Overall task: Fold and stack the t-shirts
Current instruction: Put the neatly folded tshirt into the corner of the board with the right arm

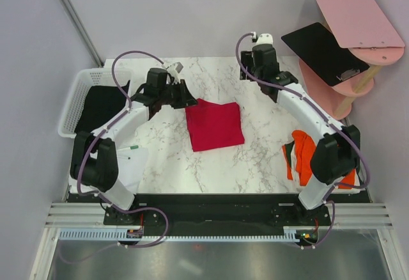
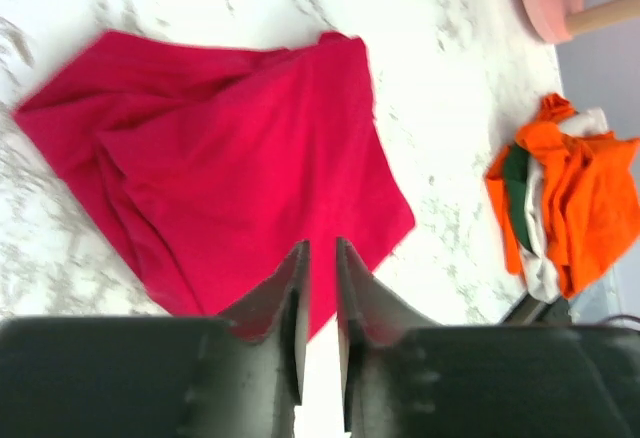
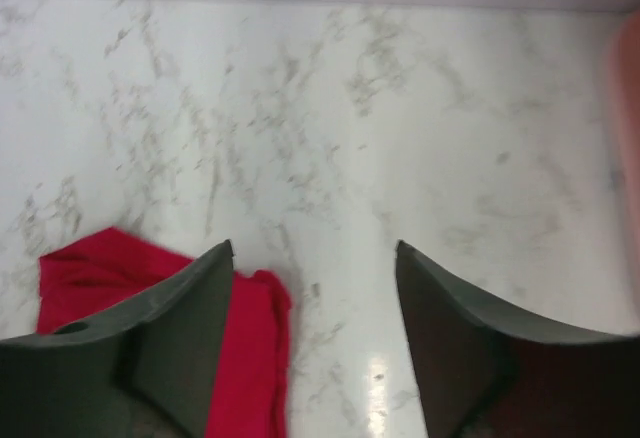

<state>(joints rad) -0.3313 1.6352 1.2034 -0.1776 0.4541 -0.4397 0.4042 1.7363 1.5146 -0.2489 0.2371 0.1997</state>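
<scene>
A crimson t-shirt (image 1: 214,125) lies folded into a rough square in the middle of the marble table (image 1: 255,158). My left gripper (image 1: 188,100) hovers at its upper left corner. In the left wrist view the left gripper (image 2: 320,245) is open by only a narrow gap, with nothing between the fingers and the crimson t-shirt (image 2: 230,148) beyond them. My right gripper (image 1: 267,77) is open over bare marble past the shirt's upper right. The right wrist view shows that gripper (image 3: 314,248) empty, with the shirt's edge (image 3: 255,348) at lower left. Orange-red t-shirts (image 1: 300,155) (image 2: 565,198) are heaped at the right. A black t-shirt (image 1: 99,107) lies in the basket.
The white mesh basket (image 1: 80,91) stands at the table's left edge. A pink tiered shelf (image 1: 358,18) at the back right carries a flat black board (image 1: 323,53). Something white (image 1: 131,165) lies by the left arm's base.
</scene>
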